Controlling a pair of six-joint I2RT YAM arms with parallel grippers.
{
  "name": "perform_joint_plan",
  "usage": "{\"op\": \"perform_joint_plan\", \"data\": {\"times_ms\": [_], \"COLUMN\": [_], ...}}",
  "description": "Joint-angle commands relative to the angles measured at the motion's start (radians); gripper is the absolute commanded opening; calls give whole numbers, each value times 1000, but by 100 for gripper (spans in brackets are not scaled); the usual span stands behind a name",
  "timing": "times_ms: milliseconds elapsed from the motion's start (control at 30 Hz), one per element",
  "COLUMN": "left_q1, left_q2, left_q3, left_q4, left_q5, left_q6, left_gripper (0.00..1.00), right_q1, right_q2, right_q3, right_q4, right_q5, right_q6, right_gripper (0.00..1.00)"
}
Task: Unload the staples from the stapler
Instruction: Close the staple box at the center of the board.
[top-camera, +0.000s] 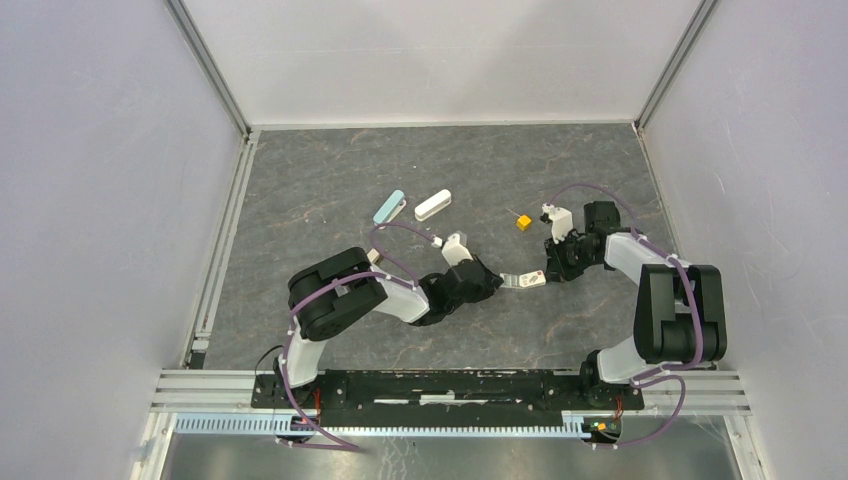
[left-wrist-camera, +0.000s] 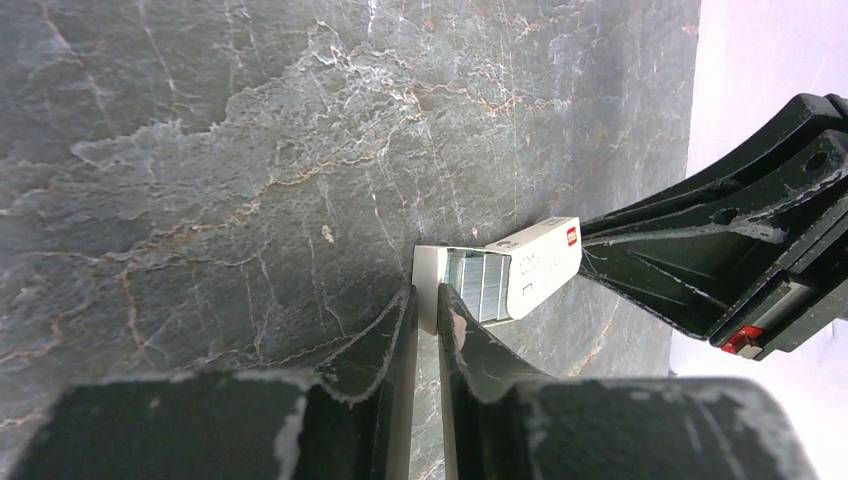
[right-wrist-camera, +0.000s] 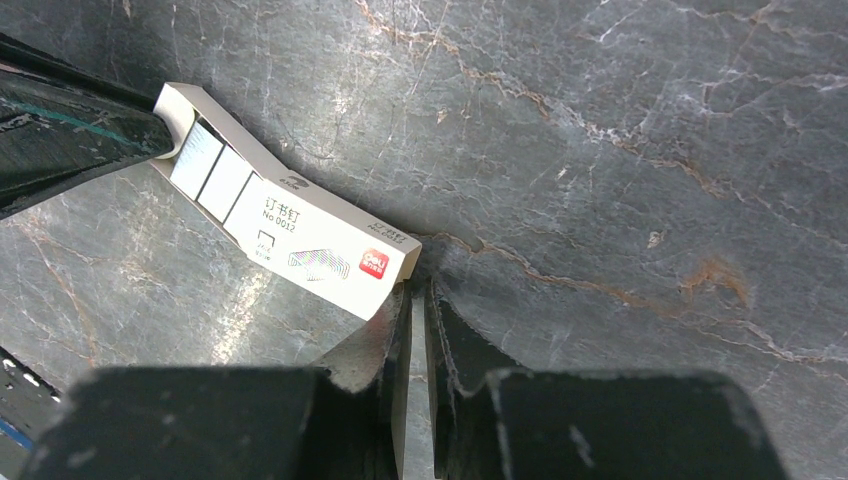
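I am working in a robotics lab test cell: plain pale walls (top-camera: 90, 200) are closing in a grey marbled table (top-camera: 330, 170), and aluminium framing (top-camera: 222, 250) is running along its edges.

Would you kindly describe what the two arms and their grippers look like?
The left arm and right arm have chunky black joints with white link covers. A purple cable loops along each, and a white camera housing sits at each wrist. The left gripper and right gripper have black, tapered fingers, scuffed pale at the edges.
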Motion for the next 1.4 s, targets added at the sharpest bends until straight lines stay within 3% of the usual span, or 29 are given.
{"op": "perform_joint_plan", "data": {"times_ms": [0, 1000, 1367], "left_q1": [-8, -29, -34], "left_q2": [33, 33, 30], "left_q3": [-35, -46, -51], "left_q4": [-50, -49, -41], "left_q5": [-69, -112, -114], "left_q6": [-56, -83, -78], "left_gripper": [20, 19, 19], "right_q1": [19, 24, 5], "right_q2": [29, 51, 42], "right_q3": [5, -11, 5], "right_q4": [-94, -205, -199], "right_q5": [5, -76, -36], "right_q6": [-21, -77, -83], "right_gripper": [16, 16, 17]}}
